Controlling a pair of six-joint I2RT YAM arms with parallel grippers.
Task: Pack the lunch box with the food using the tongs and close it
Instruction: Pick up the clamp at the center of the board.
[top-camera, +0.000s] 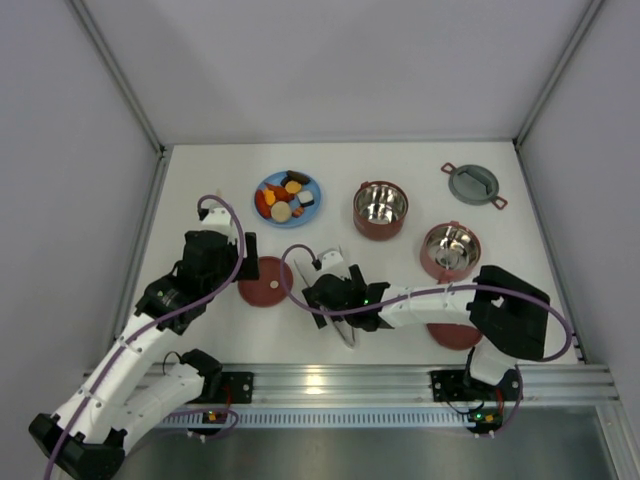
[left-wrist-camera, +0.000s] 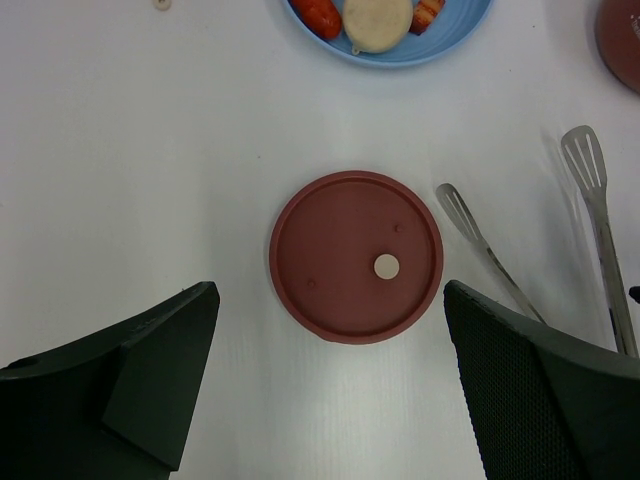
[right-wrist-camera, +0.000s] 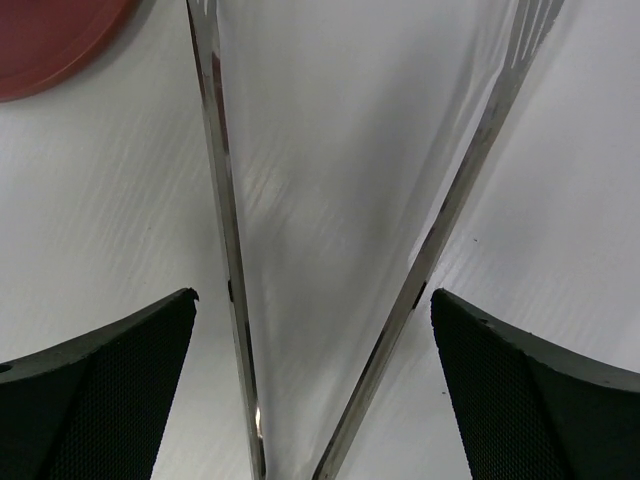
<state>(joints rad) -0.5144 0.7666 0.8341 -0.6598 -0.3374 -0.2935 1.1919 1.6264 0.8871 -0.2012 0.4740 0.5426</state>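
Hovering over a lid (left-wrist-camera: 356, 256), the left claw (left-wrist-camera: 328, 300) was spread wide and held nothing. The lid lay flat on the counter (top-camera: 420, 160), left of centre and toward the near edge. Beyond it, toward the far edge, the food (top-camera: 287, 196) sat heaped on a plate (left-wrist-camera: 455, 40).

Just right of the lid lay the tongs (right-wrist-camera: 222, 190), and the coming move turned on them. The right claw (right-wrist-camera: 312, 300) reached leftward across the counter and hung directly above the tongs. Its fingers were spread, one outside each slim arm, and neither pad plainly touched metal.

The tongs' long axis ran from the near edge toward the far edge. The joined end lay nearer the arms' bases and the two flat tips pointed away. The right claw was therefore much the nearer. Closing would probably squeeze across the V, not along it, and a hard pinch might shut the tips.

Farther right stood one open bowl (top-camera: 381, 208) and another (top-camera: 450, 248), both without food. A grey cover (top-camera: 471, 183) lay toward the far right corner.
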